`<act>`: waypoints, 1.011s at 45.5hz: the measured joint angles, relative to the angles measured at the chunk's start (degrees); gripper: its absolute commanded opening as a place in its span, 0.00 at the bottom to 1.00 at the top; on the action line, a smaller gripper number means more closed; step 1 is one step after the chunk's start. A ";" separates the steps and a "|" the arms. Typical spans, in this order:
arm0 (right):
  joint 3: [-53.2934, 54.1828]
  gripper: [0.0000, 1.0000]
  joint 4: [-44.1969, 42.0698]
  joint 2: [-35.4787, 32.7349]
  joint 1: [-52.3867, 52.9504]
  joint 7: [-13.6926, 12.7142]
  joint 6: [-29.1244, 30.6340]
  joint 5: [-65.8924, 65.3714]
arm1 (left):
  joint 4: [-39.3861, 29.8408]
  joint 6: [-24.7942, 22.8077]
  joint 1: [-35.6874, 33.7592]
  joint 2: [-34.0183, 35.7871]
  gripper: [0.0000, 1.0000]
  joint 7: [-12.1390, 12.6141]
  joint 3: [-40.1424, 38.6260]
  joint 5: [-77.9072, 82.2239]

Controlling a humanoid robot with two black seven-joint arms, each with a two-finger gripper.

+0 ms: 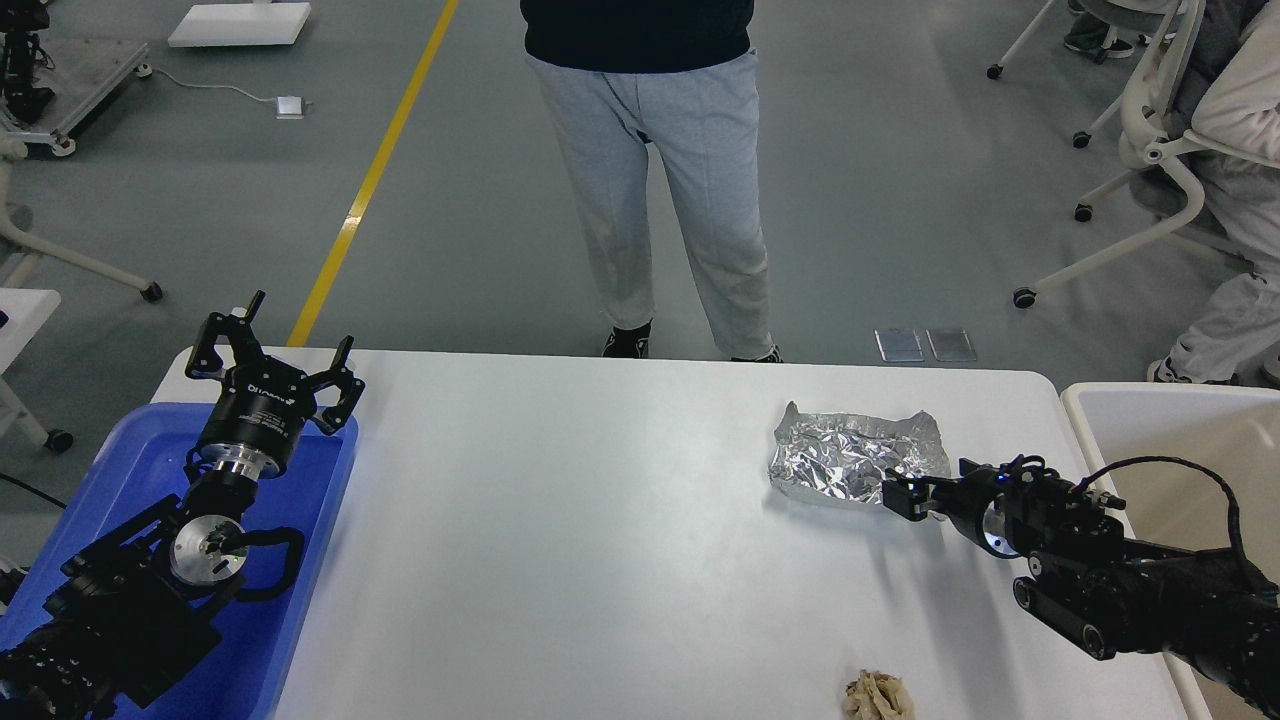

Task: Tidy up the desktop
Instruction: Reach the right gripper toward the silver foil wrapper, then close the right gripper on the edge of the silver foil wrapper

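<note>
While the foil (858, 457) lies crumpled on the desktop (560, 520), toward its far right part, the right gripper (897, 494) sits at the foil's near right edge, fingertips touching or just short of it; whether they are parted or pinching the sheet I cannot tell. From the foil, that gripper lies just to the near right, and the foil's long axis runs left to right across the desktop. Well to the foil's left, the left gripper (275, 362) hangs spread and empty above the blue tray (315, 520). A paper wad (877, 696) lies nearer than the foil, at the front edge. By my judgement the right arm is far closer for the grasp.
</note>
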 measured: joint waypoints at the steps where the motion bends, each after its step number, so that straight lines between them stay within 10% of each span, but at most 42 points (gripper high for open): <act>1: -0.05 0.78 -0.26 0.14 0.00 0.08 -0.07 0.05 | 0.00 0.00 0.00 0.00 1.00 0.00 0.00 0.00; 14: -2.26 0.00 -2.48 1.14 0.16 0.86 -0.55 0.53 | 0.00 0.00 0.00 0.00 1.00 0.00 0.00 0.00; 46: -4.94 0.00 -2.43 1.28 1.79 3.21 -1.30 5.76 | 0.00 0.06 -0.01 0.00 1.00 0.00 0.00 0.00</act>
